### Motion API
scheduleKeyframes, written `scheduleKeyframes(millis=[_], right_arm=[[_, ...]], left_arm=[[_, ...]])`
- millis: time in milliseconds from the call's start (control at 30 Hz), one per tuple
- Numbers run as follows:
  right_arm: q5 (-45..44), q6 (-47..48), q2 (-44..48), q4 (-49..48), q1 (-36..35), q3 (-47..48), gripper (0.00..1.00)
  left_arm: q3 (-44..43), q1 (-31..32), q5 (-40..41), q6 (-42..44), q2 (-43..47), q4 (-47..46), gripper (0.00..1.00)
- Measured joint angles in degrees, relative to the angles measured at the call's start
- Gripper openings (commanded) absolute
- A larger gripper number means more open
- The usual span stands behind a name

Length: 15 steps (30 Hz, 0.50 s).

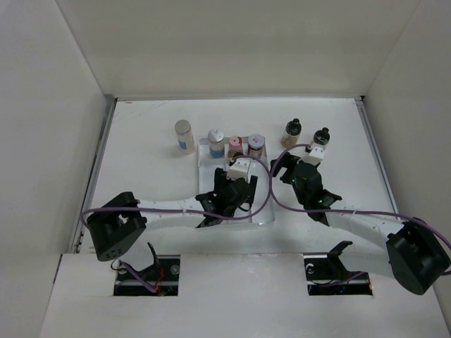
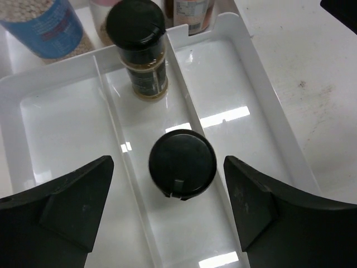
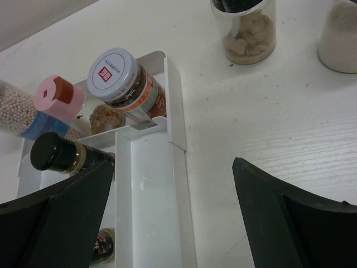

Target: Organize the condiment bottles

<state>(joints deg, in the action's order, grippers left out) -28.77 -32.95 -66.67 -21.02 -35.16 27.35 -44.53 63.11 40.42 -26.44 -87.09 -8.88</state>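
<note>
On the left of the white table [image 1: 144, 183], a lone bottle [image 1: 184, 135] stands by itself, cap up. Next is the white tray [image 2: 262, 128]. Three bottles stand in a row at its far end: a white-capped bottle [image 1: 216, 143], a pink-capped bottle [image 1: 235, 146] and a silver-capped bottle [image 1: 256, 144]. Two more stand in the middle slot, a far black-capped bottle [image 2: 139, 50] and a near black-capped bottle [image 2: 182, 163]. The left gripper [image 2: 167, 166] holds nothing; its fingers are spread on each side of the near one, not touching it. The right gripper [image 3: 173, 163] is spread wide too, with nothing in it. Right of the tray, a brown-filled bottle [image 1: 292, 132] and a pale-filled bottle [image 1: 320, 137] stand on the table. Every bottle stands straight up, cap on top.
</note>
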Motion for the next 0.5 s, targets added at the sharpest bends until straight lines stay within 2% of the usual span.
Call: scheduleKeyframes(millis=[167, 333, 500], right_arm=[[-0.02, -0.13, 0.02, 0.00, 0.22, 0.00, 0.95], [-0.13, -0.26, 0.00, 0.00, 0.22, 0.00, 0.96], [-0.11, -0.31, -0.55, 0.00, 0.20, 0.00, 0.96]], left_arm=[[1.51, -3.43, 0.44, 0.00, 7.10, -0.33, 0.79], [0.81, -16.46, -0.83, -0.09, 13.53, -2.43, 0.80], [-3.78, -29.03, -4.28, -0.13, 11.45, -1.99, 0.82]])
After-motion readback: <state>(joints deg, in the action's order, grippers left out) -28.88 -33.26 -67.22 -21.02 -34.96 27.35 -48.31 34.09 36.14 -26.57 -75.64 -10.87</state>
